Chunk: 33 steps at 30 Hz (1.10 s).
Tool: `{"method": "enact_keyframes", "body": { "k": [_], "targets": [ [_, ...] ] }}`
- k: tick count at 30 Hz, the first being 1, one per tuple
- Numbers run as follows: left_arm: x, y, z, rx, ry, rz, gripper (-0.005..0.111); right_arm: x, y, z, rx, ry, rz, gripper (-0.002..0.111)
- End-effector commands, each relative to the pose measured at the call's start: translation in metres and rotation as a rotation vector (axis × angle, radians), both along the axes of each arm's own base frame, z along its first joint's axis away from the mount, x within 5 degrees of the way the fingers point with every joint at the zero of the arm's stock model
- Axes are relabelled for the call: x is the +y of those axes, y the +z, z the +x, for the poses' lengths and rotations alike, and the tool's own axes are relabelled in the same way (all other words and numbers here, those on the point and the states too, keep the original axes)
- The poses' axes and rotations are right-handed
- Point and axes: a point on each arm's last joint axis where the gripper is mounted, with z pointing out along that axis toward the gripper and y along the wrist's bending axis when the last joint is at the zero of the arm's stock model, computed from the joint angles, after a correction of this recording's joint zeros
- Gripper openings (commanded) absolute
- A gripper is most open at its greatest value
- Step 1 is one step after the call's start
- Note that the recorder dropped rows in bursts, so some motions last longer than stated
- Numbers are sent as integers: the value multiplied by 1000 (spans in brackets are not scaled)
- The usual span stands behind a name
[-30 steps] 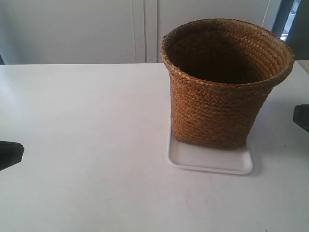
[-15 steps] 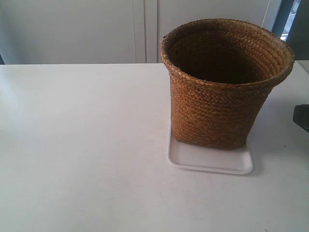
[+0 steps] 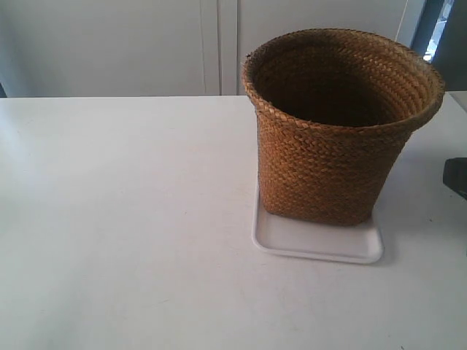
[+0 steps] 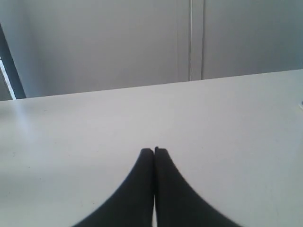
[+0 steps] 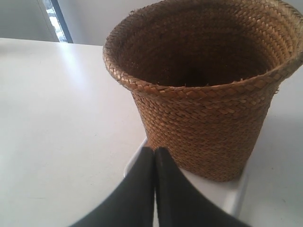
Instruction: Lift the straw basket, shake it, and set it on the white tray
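Woven brown straw basket (image 3: 328,171) sits upright on white tray (image 3: 321,245); left end effector (image 4: 154,151) and right end effector (image 5: 155,150) closed, empty

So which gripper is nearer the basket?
Right. The right gripper is close to the basket, by the tray; the left gripper has only table in view, no basket.

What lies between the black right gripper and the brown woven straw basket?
Only a strip of the flat white plastic tray, in the right wrist view.
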Motion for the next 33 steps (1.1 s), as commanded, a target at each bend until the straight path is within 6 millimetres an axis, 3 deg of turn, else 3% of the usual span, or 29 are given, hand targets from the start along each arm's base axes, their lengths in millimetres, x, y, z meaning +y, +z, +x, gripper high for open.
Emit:
{"method": "enact_keyframes", "body": {
  "k": [1, 27, 30, 33],
  "targets": [
    [0, -2, 0, 6, 3, -23, 0, 0, -1, -1, -7, -2, -3, 0],
    [0, -2, 0, 6, 3, -23, 0, 0, -1, -1, -9, 0, -6, 0],
    [0, -2, 0, 6, 3, -23, 0, -3, -2, -2, -38, 14, -140, 0],
    [0, -2, 0, 6, 3, -23, 0, -4, -4, -6, -65, 0, -157, 0]
  ]
}}
